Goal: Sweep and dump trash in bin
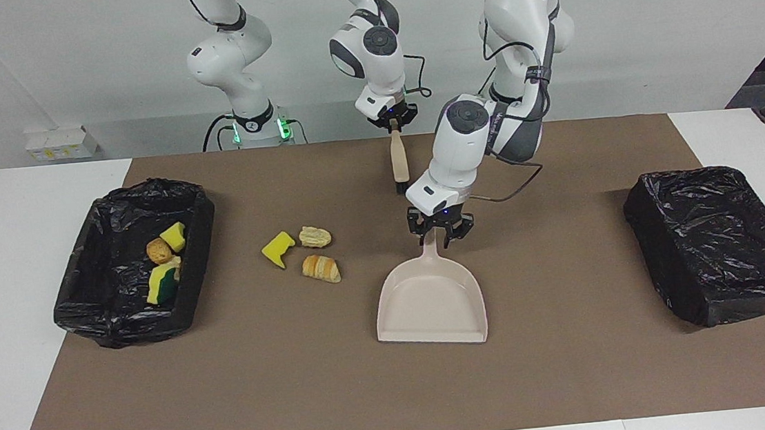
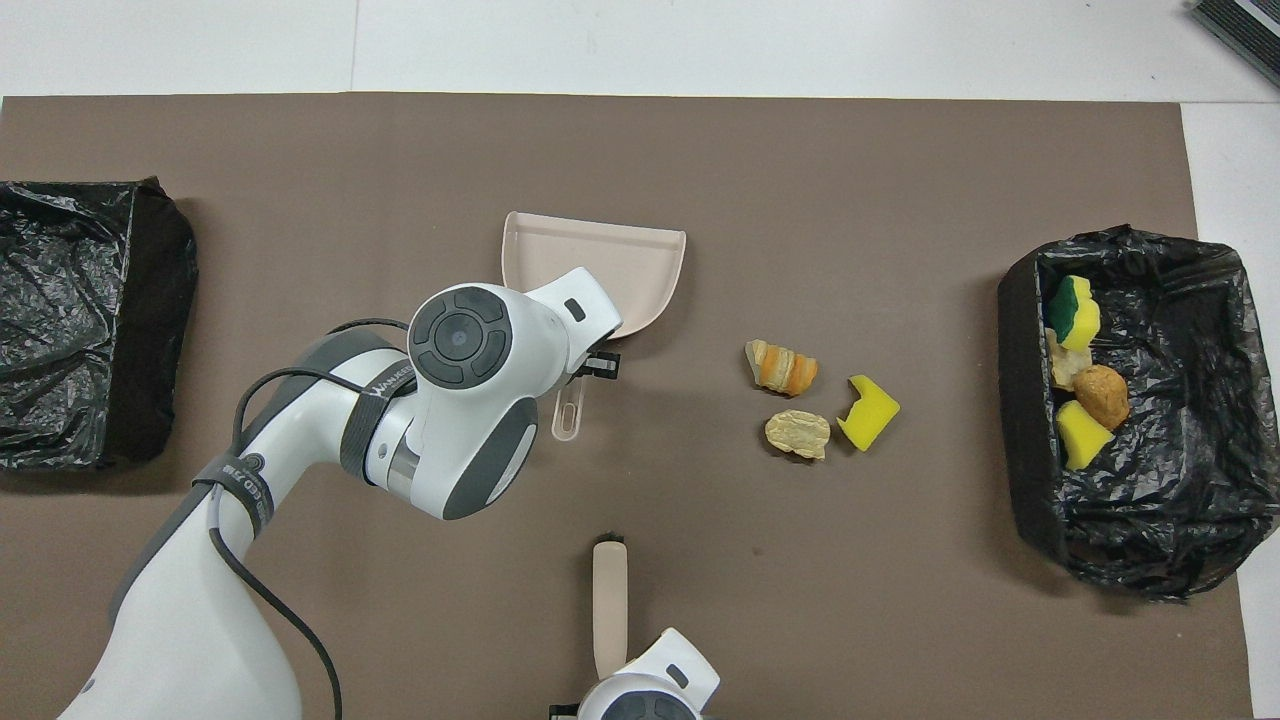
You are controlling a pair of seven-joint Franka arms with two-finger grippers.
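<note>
Both arms are taking up tools: the left gripper (image 1: pixel 438 236) is closing on the dustpan (image 1: pixel 432 304) handle mid-surface, the right gripper (image 1: pixel 393 120) is clamping the brush (image 1: pixel 399 159), and next they need bringing beside the three scraps (image 1: pixel 303 253) near the filled bin (image 1: pixel 198 225).

A brown mat (image 2: pixel 640 150) covers most of the table. A beige dustpan (image 2: pixel 610 262) lies near the mat's middle, its handle pointing toward the robots' edge and passing under the left arm's wrist (image 2: pixel 470 395). Three scraps lie together beside the dustpan, toward the right arm's end: a striped pastry piece (image 2: pixel 782 367), a pale bread piece (image 2: pixel 798 434) and a yellow sponge chunk (image 2: pixel 867 412). A black-lined bin (image 2: pixel 1190 500) at that end holds more scraps (image 2: pixel 1078 372). Another black-lined bin (image 2: pixel 90 320) sits at the left arm's end. A beige brush handle (image 2: pixel 609 605) lies at the robots' edge.
</note>
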